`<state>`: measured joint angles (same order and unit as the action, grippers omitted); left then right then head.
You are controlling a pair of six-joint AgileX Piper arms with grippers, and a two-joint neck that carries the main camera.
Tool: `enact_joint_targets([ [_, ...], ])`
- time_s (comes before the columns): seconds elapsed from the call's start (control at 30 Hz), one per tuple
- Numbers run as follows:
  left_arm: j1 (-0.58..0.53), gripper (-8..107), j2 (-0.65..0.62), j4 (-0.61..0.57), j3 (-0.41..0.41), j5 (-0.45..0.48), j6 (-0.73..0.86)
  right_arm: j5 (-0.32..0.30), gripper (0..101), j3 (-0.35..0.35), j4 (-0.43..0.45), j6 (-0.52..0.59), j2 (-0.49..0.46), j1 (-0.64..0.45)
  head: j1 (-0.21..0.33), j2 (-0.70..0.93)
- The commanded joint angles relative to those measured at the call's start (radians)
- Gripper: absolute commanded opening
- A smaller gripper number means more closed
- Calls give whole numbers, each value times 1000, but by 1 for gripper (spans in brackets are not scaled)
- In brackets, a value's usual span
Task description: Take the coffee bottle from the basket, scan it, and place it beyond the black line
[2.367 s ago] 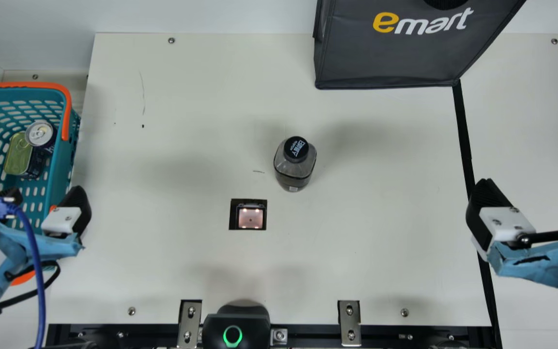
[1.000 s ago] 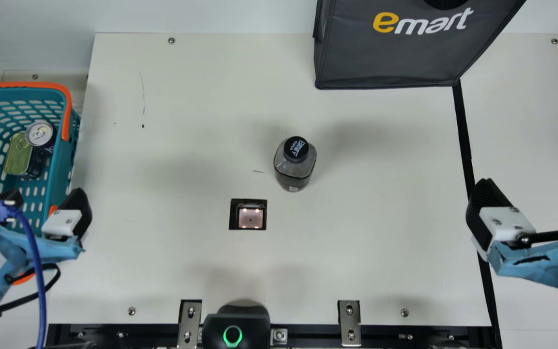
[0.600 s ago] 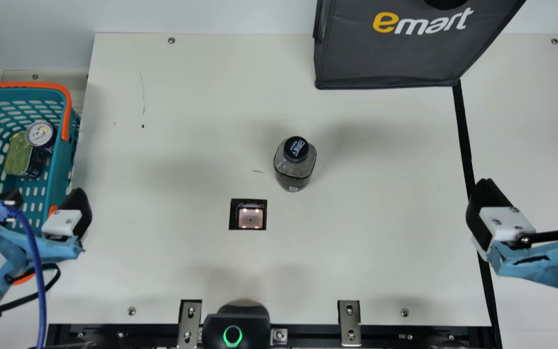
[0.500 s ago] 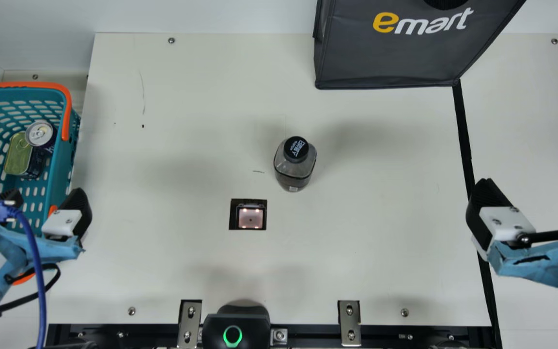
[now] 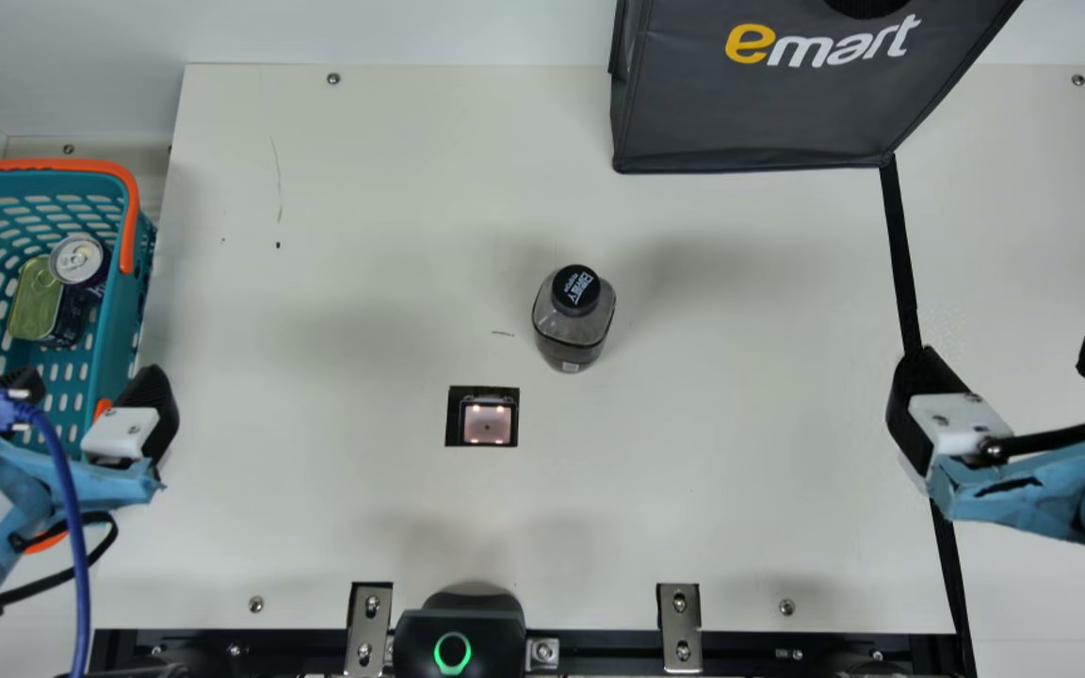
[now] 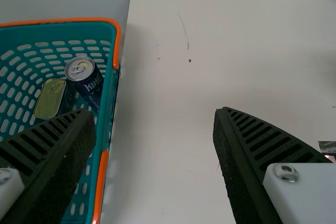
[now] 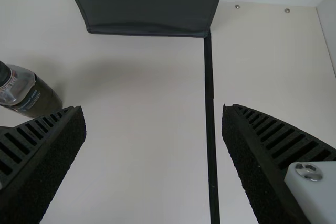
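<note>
The dark coffee bottle point(image 5: 573, 325) stands upright on the table in the main view, behind and right of the scanner window point(image 5: 487, 422). My right gripper point(image 5: 1009, 363) is open over the black line point(image 5: 900, 254), well to the bottle's right; in the right wrist view nothing is between the fingers of the right gripper point(image 7: 154, 111), and the bottle point(image 7: 31, 95) lies off to one side. My left gripper point(image 5: 89, 381) is open above the near right part of the basket point(image 5: 123, 311). The left wrist view shows the left gripper point(image 6: 155, 114) with nothing held.
A can point(image 5: 79, 260) and a green-lidded tin point(image 5: 36, 299) are inside the basket. A dark shopping bag point(image 5: 769, 104) stands at the back right of the table. A black device with a green ring point(image 5: 458, 640) is at the front edge, between metal brackets.
My right gripper has shifted a little left and slightly toward the table's back. The left arm dipped slightly toward the front earlier, then held still. The bottle has stayed in place.
</note>
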<state>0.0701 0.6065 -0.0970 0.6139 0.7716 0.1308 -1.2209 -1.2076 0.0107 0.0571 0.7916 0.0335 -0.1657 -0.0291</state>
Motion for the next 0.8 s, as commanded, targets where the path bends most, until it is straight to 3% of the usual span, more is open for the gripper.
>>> enact_joint_targets([
  [0.0, 0, 90, 0, 0, 0, 0, 0, 1, 91, -3, 1, 1, 8, 4, 27, 2],
  [0.77, 0, 90, 0, 0, 0, 0, 0, 25, 91, -50, 2, -5, 153, 182, 27, 2],
])
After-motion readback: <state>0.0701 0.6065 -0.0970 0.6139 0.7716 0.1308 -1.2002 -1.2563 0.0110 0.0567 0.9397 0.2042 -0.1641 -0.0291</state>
